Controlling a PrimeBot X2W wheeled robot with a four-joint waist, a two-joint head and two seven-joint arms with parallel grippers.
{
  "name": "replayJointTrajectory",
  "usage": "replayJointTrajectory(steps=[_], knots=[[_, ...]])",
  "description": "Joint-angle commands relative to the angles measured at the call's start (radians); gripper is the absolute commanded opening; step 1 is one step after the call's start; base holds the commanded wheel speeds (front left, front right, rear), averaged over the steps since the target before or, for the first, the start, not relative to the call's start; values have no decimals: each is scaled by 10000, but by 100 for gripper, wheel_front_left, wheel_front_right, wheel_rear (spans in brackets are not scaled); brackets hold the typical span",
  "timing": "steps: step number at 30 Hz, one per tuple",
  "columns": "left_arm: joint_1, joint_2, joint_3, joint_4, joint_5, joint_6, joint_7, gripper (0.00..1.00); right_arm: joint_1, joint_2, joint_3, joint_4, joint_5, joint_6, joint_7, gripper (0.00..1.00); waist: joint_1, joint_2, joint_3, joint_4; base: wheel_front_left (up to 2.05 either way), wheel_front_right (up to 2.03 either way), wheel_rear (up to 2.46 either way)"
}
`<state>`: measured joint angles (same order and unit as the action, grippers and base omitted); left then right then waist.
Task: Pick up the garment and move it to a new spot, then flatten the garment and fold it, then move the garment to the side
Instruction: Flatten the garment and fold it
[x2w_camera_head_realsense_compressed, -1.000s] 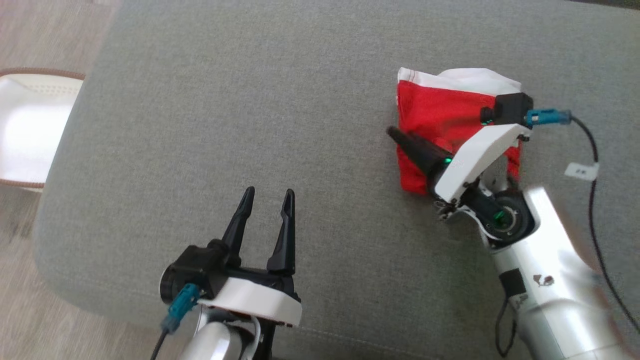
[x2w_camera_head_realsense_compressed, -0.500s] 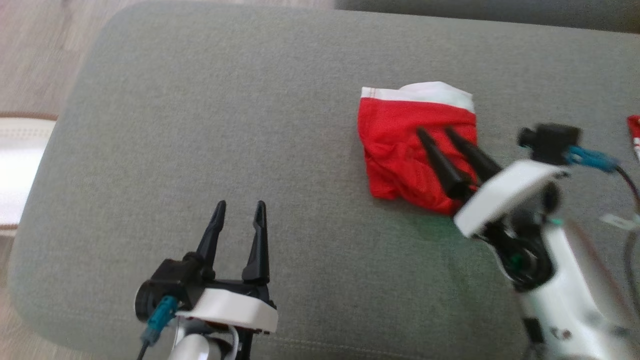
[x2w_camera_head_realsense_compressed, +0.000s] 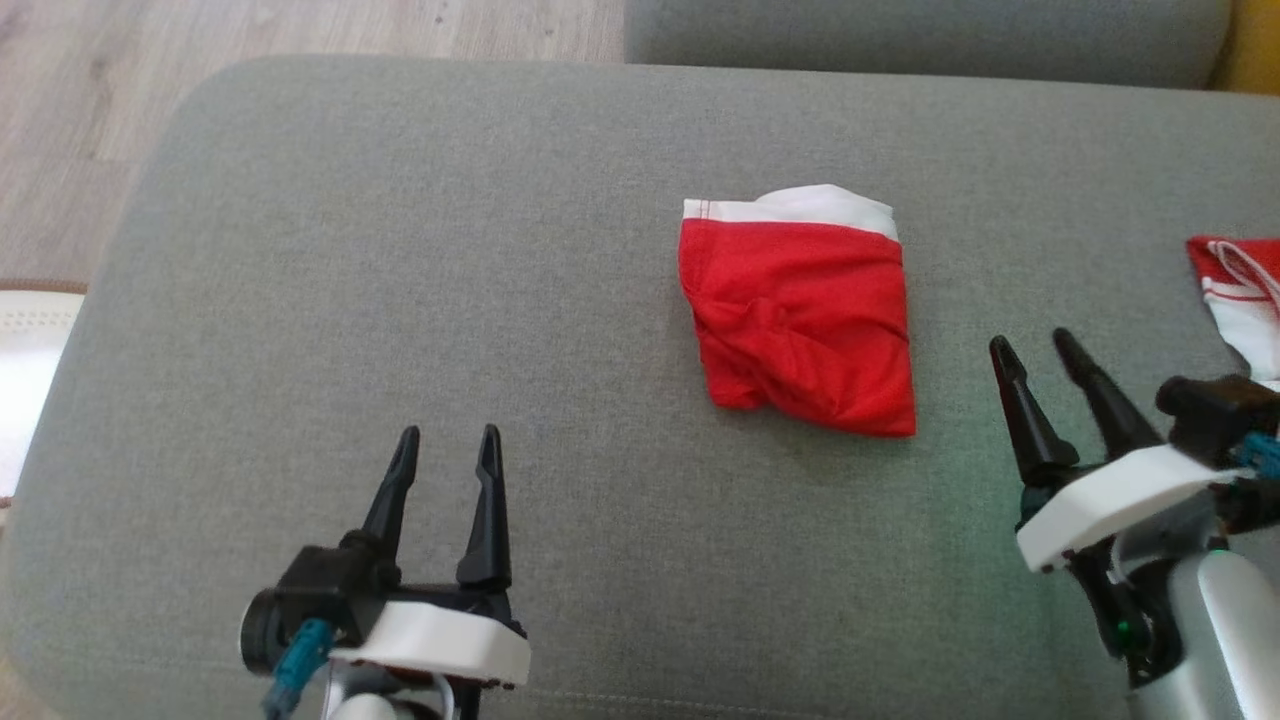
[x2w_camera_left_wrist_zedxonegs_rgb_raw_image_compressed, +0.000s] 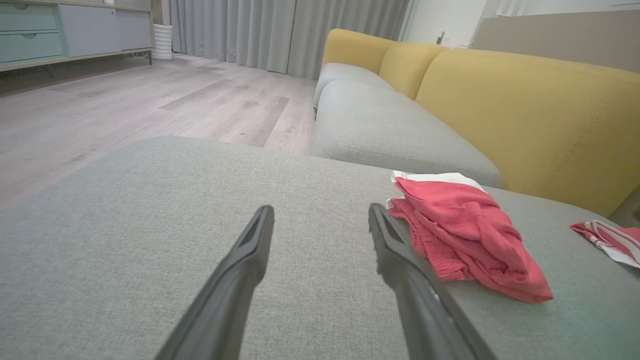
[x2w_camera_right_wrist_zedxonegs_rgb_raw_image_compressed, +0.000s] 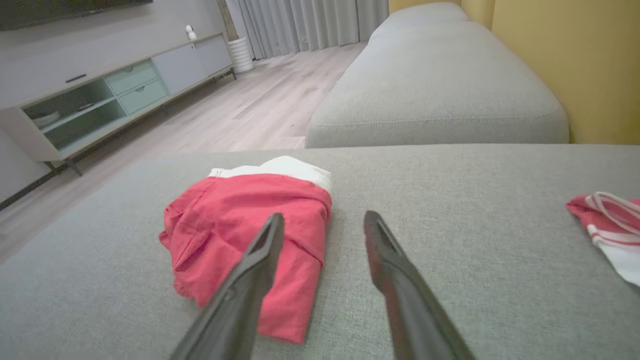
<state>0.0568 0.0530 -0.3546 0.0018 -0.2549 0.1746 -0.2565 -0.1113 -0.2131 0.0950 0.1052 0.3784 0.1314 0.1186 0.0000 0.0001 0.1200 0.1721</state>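
The garment (x2w_camera_head_realsense_compressed: 800, 320) is a soft red cloth with a white band along its far edge, folded into a rough, rumpled square with creases across its top. It lies on a grey cushion (x2w_camera_head_realsense_compressed: 400, 250) of coarse woven fabric with rounded corners, ahead of the left pincer (x2w_camera_head_realsense_compressed: 449, 434) and off to its right, and ahead of the right pincer (x2w_camera_head_realsense_compressed: 1031, 342) and off to its left, touching neither. Both pincers end in long, dark, tapering fingers on a white housing, and on each the fingers stand spread with nothing between them. To the right of the right pincer lies a second cloth (x2w_camera_head_realsense_compressed: 1240, 290), red with white stripes and crumpled at the cushion's edge. From the head the garment looks flat and almost square. The left wrist view, low over the cushion, shows it as a bulging heap with layered folds, and behind it a smooth yellow sofa back (x2w_camera_left_wrist_zedxonegs_rgb_raw_image_compressed: 525, 115) and pleated grey curtains (x2w_camera_left_wrist_zedxonegs_rgb_raw_image_compressed: 280, 30). The right wrist view shows the white band as a separate inner layer poking out from under the red. It also shows a long low cabinet (x2w_camera_right_wrist_zedxonegs_rgb_raw_image_compressed: 100, 95) with pale green drawers standing on the wooden floor (x2w_camera_right_wrist_zedxonegs_rgb_raw_image_compressed: 240, 110) beyond the garment
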Motion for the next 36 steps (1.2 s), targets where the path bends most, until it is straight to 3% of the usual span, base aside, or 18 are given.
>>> replayJointTrajectory(steps=[1,6,16,27,36], knots=[[-298,-28,353,-404,80,-64,-53,100,-453,-240,305,-303,-57,-7,-87,0,0,-1,124,42,0,0,0],[-572,-28,322,-525,142,-74,-53,100,-1448,-316,1000,309,-247,-7,256,0,0,-1,718,233,0,0,0],[-1067,-28,67,-414,-49,90,-53,100,-2965,-213,2706,3068,-833,-7,466,0,0,-1,1281,732,0,0,0],[-986,-28,85,-405,-164,192,-53,100,-3031,-7,5017,3182,27,-7,280,0,0,-1,967,748,0,0,0],[-898,-28,82,-360,-201,208,-53,100,-3145,219,6201,3452,109,-7,0,0,0,-1,676,623,0,0,0]])
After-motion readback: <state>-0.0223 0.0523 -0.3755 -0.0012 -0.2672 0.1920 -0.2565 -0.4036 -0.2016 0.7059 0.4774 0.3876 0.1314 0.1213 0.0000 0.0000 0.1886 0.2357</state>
